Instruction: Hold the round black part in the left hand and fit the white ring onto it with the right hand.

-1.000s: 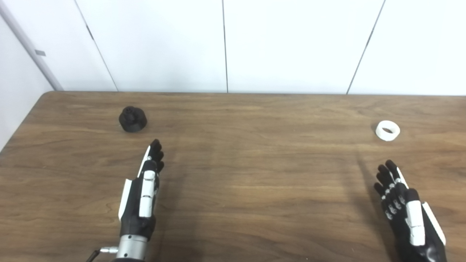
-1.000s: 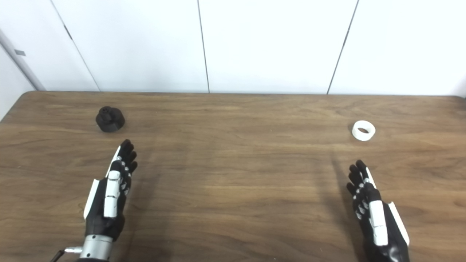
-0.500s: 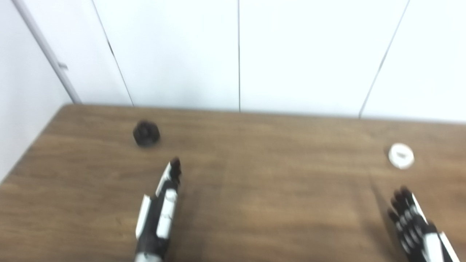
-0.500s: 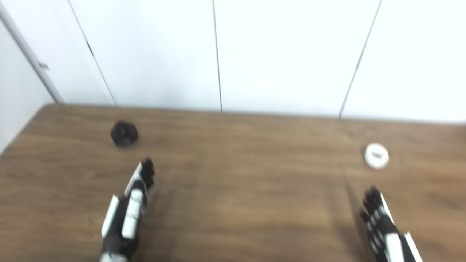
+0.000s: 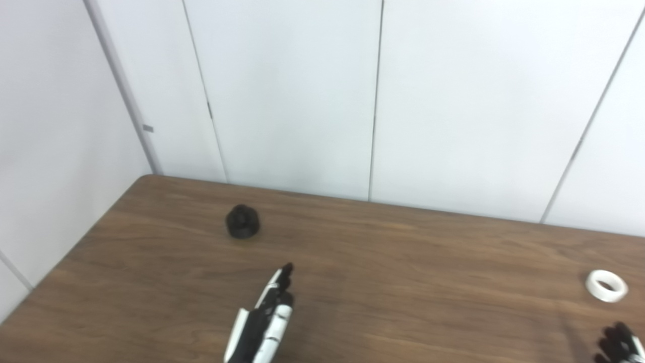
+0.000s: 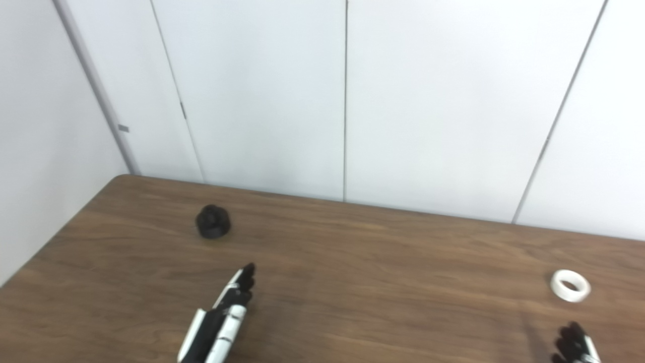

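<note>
Since both hands are empty, nothing's grabbed yet: left hand, fingers straight, needs the black part; right hand, barely visible, the white ring.

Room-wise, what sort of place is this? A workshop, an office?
Probably a plain test room or lab, not a busy workshop. A wooden table stands against bare white wall panels, holding only a round black part and a white ring.
</note>
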### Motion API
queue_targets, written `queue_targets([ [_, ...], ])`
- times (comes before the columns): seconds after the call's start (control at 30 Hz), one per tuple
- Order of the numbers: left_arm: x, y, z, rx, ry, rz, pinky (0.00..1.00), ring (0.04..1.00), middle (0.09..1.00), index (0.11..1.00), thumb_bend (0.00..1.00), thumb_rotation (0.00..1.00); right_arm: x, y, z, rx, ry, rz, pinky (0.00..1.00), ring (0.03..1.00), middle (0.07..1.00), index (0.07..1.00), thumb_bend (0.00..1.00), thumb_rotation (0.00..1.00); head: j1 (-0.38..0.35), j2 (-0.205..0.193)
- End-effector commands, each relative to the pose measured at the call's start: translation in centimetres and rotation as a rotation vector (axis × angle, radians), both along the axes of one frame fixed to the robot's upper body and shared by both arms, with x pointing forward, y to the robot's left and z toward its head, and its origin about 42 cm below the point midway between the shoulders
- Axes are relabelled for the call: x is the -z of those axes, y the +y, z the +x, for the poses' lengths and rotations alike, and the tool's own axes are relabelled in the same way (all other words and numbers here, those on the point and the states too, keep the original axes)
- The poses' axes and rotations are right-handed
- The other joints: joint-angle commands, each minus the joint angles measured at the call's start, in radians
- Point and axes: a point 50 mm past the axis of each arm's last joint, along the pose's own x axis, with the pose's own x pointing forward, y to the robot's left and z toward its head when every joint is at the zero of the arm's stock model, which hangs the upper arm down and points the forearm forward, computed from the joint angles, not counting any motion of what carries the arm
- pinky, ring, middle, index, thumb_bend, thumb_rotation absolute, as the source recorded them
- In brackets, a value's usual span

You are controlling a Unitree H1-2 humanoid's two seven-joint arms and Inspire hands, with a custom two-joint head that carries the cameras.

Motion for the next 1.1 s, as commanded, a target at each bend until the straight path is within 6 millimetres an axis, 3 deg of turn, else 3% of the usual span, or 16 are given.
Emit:
queue_targets([
  [0.0, 1.5, -0.1, -4.1, -0.038, 0.075, -0.009, 1.0, 0.992, 0.987, 0.965, 0.43, 0.8, 0.9, -0.3, -0.4, 0.001, 0.007, 0.001, 1.0, 1.0, 1.0, 1.0, 0.59, 1.0, 0.001, 0.0],
  [0.23, 1.2, -0.1, -4.2, -0.049, 0.081, -0.016, 1.0, 0.991, 0.982, 0.957, 0.45, 0.79, 0.8, -0.2, -0.6, 0.001, 0.01, -0.007, 1.0, 1.0, 1.0, 1.0, 0.58, 1.0, -0.016, 0.016],
  [0.3, 0.8, -0.1, -4.2, -0.049, 0.085, -0.014, 1.0, 0.993, 0.987, 0.963, 0.48, 0.67, 0.8, -0.3, -0.6, -0.001, 0.005, -0.004, 1.0, 1.0, 1.0, 1.0, 0.58, 1.0, -0.019, 0.019],
  [0.33, 0.5, 0.0, -4.2, -0.053, 0.094, 0.003, 1.0, 0.993, 0.988, 0.963, 0.48, 0.67, 0.8, -0.3, -0.6, 0.002, 0.006, -0.005, 1.0, 1.0, 1.0, 1.0, 0.58, 1.0, -0.024, 0.022],
  [0.47, -0.6, 0.5, -4.1, -0.086, 0.089, 0.057, 0.98, 0.981, 0.979, 0.958, 0.63, 0.44, 0.7, -0.3, -0.7, 0.008, 0.004, -0.017, 1.0, 1.0, 1.0, 1.0, 0.58, 1.0, -0.036, 0.028],
  [0.6, -2.0, 1.2, -3.7, -0.118, 0.082, 0.118, 0.95, 0.963, 0.971, 0.956, 0.7, 0.35, 0.7, -0.2, -0.7, 0.001, 0.0, -0.011, 1.0, 1.0, 1.0, 1.0, 0.56, 1.0, -0.049, 0.031],
  [0.73, -3.9, 2.6, -2.4, -0.163, 0.067, 0.228, 0.91, 0.946, 0.95, 0.94, 0.79, 0.3, 0.7, -0.1, -0.8, 0.002, -0.008, -0.014, 1.0, 1.0, 1.0, 1.0, 0.57, 1.0, -0.057, 0.034],
  [0.9, -5.9, 4.0, -0.6, -0.209, 0.01, 0.307, 0.99, 0.976, 0.959, 0.937, 0.83, 0.22, 0.7, 0.0, -0.9, 0.01, -0.009, -0.017, 1.0, 1.0, 1.0, 1.0, 0.57, 1.0, -0.066, 0.038],
  [0.97, -6.8, 4.6, 0.2, -0.237, -0.005, 0.364, 0.97, 0.963, 0.947, 0.925, 0.86, 0.22, 0.7, 0.1, -0.9, 0.004, -0.013, -0.012, 1.0, 1.0, 1.0, 1.0, 0.56, 1.0, -0.07, 0.039],
  [1.07, -8.4, 5.8, 1.5, -0.289, 0.001, 0.526, 0.87, 0.922, 0.927, 0.924, 0.86, 0.26, 0.7, 0.2, -0.9, -0.001, -0.015, -0.011, 1.0, 1.0, 1.0, 1.0, 0.56, 1.0, -0.073, 0.043],
])
